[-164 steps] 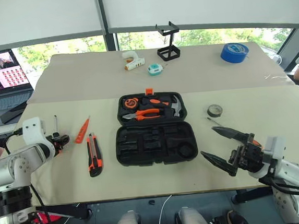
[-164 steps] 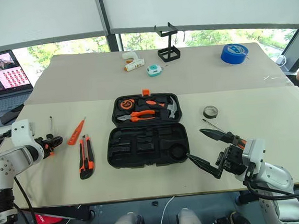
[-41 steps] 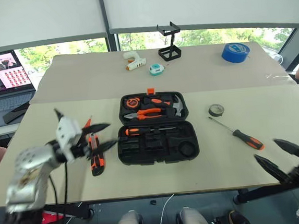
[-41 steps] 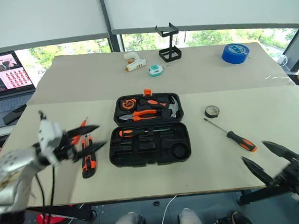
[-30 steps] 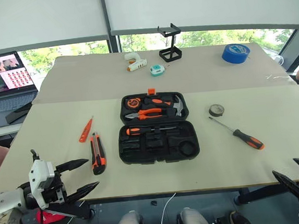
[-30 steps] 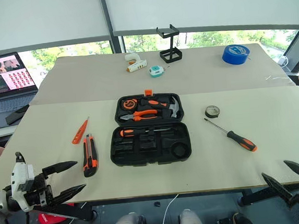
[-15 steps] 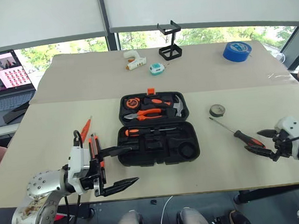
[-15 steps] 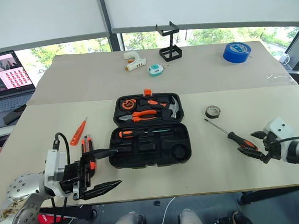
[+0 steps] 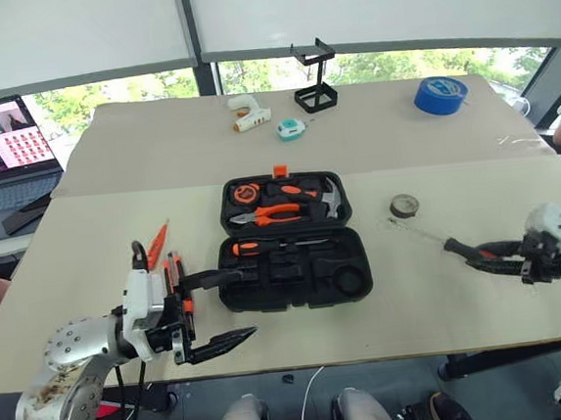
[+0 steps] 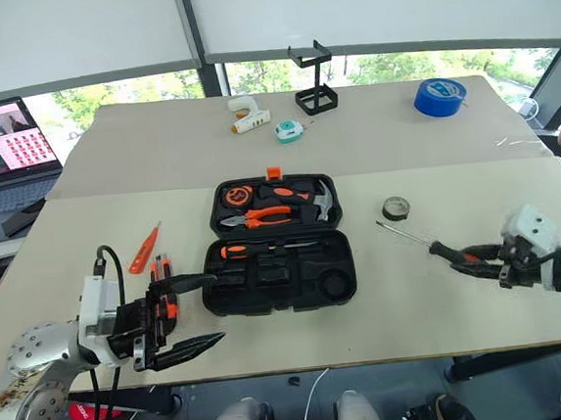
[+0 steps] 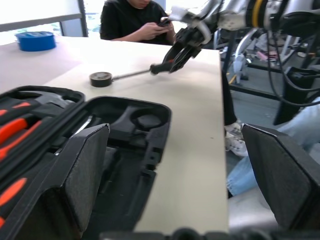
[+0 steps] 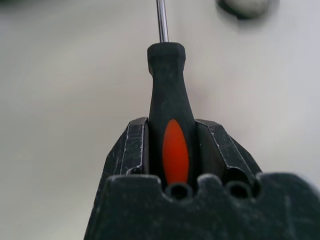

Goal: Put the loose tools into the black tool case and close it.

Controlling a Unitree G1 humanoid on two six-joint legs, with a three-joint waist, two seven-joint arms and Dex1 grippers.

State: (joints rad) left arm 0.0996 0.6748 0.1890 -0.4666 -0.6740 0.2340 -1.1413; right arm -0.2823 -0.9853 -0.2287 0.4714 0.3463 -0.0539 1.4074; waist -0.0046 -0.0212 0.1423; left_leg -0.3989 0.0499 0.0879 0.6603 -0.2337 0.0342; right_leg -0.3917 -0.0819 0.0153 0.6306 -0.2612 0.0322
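Orange-and-black screwdriver (image 12: 170, 130) handle half hidden between right claw (image 12: 172, 150) fingers

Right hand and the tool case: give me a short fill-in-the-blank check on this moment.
1. The right hand is closed on a ____ with a black-and-orange handle.
2. The black tool case lies ____ on the table.
3. The utility knife lies on the robot's ____ side of the case.
4. The left hand is ____ and holds nothing.

Missing words: screwdriver; open; left; open
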